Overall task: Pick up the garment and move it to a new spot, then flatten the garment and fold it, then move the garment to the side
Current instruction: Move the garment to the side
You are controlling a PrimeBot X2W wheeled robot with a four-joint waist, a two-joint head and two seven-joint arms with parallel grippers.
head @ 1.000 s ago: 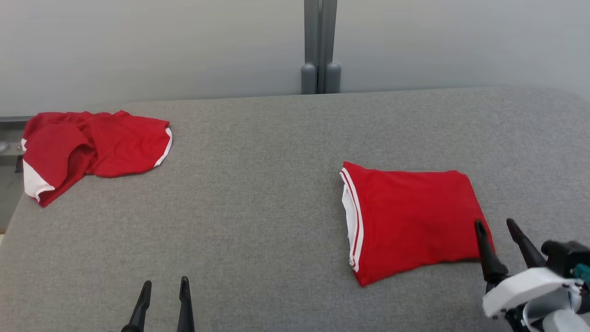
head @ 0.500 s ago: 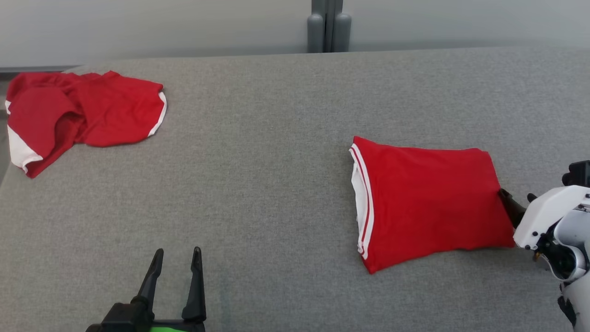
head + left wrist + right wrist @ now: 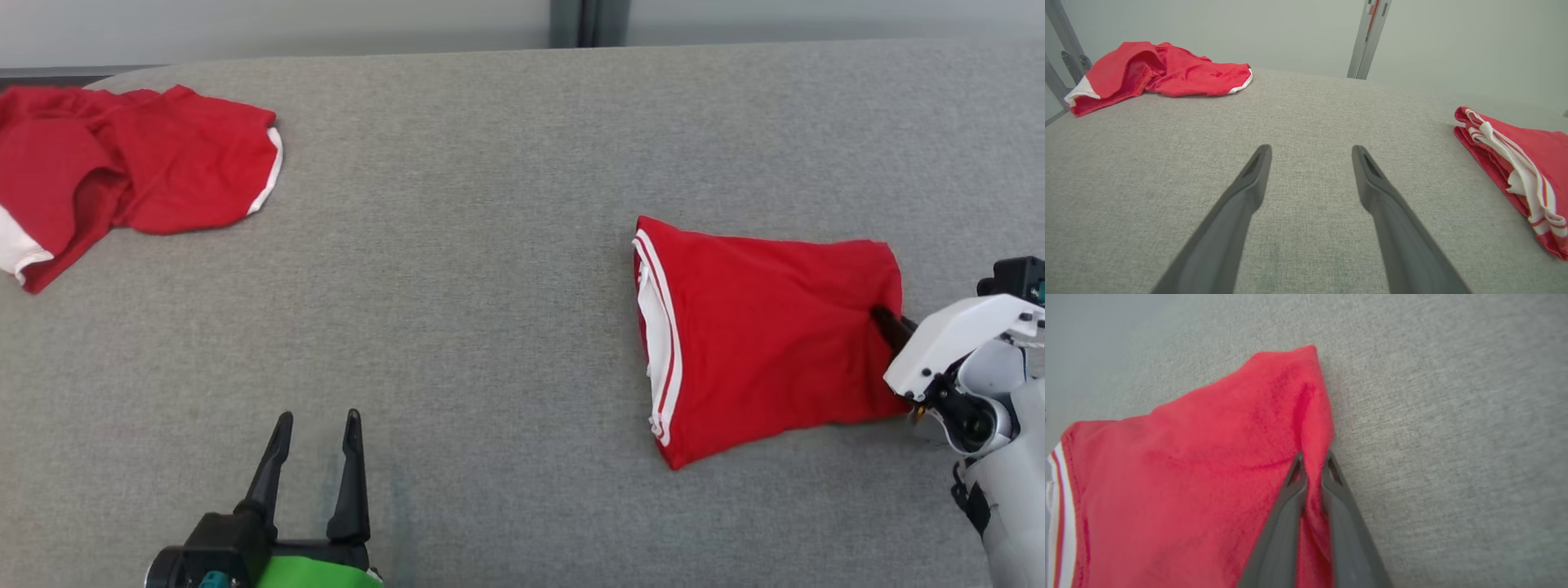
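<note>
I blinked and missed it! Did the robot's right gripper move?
Yes. The right gripper went from the folded garment's near right corner further along its right edge, away from the robot, and now pinches the fabric there.

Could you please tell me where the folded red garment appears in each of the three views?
Head view: folded garment right of centre, right gripper pinching its right edge.
Left wrist view: garment at the right edge.
Right wrist view: garment across left and centre, gripper shut on its edge.
Shared landmark: its white-striped hem.
</note>
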